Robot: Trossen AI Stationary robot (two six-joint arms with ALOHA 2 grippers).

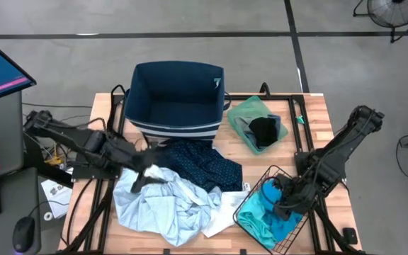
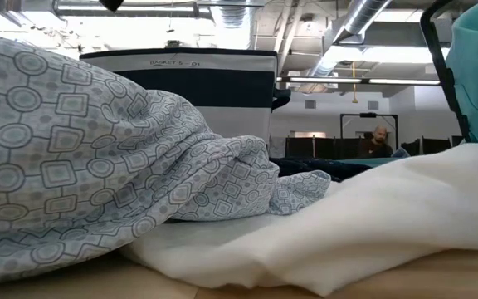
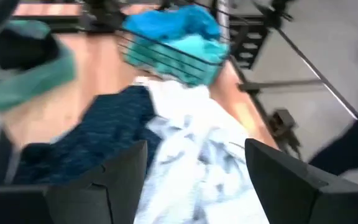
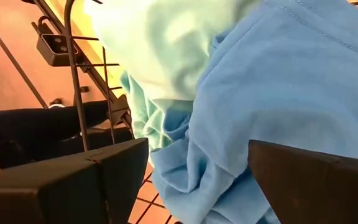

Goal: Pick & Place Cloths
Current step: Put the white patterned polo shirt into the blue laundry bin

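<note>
A: Left gripper (image 1: 142, 175) position?
B: Over the pale patterned shirt (image 1: 163, 202) near the table's (image 1: 310, 113) front left. Fingers (image 3: 124, 167) stand wide apart with the fabric below them and nothing between them.

A: Right gripper (image 1: 283, 202)?
B: Down inside the black wire mesh basket (image 1: 261, 230) at the front right corner, right over the blue cloth (image 1: 261, 212). Its fingers (image 4: 114, 165) are spread wide; blue fabric fills the gap in the wrist view, but I cannot tell whether they touch it (no pinch visible).

A: Where do the other cloths lie?
B: The navy dotted cloth (image 1: 204, 164) is spread mid-table, just in front of the navy fabric bin (image 1: 176, 99) and touching the patterned shirt. A white cloth (image 1: 222, 212) pokes out from under the shirt toward the basket. At the back right sits a green container (image 1: 250, 113) with black and grey cloths inside.

A: The bin?
B: Upright at the back edge, white stripes on its front face; its inside looks bare from above.

A: Low view?
B: Patterned shirt (image 2: 81, 141) heaped close on the left, white cloth (image 2: 372, 216) lying across the front, striped bin (image 2: 197, 83) behind. A person (image 2: 378, 141) sits far back in the room.
</note>
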